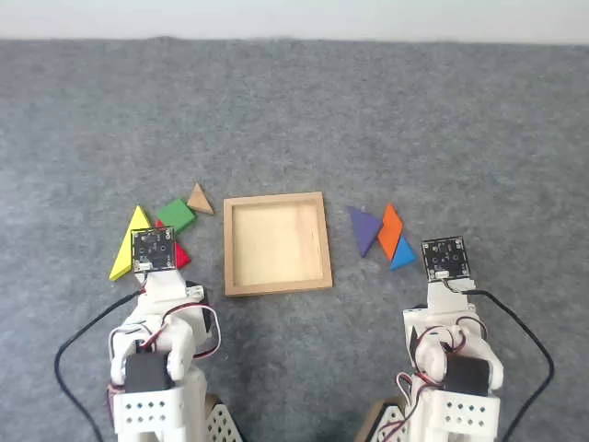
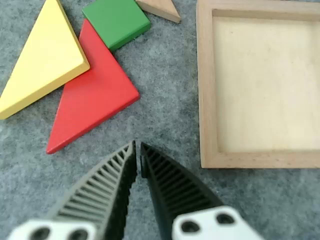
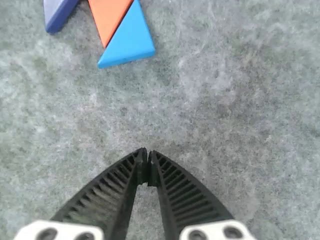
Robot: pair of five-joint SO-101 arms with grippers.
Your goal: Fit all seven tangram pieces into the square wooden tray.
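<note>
The square wooden tray (image 1: 277,285) lies mid-table with nothing in it; its rim (image 2: 206,100) also shows in the left wrist view. To its left lie a yellow triangle (image 1: 129,241), a red triangle (image 2: 90,95), a green square (image 1: 176,216) and a tan triangle (image 1: 199,198). To its right lie a purple piece (image 1: 364,227), an orange piece (image 1: 390,230) and a blue triangle (image 1: 402,253). My left gripper (image 2: 137,146) is shut and empty, just short of the red triangle. My right gripper (image 3: 147,152) is shut and empty over bare carpet, short of the blue triangle (image 3: 127,40).
Grey carpet (image 1: 294,120) covers the whole table, with open room behind the tray and between the two arm bases (image 1: 304,387). Cables loop beside each arm at the front edge.
</note>
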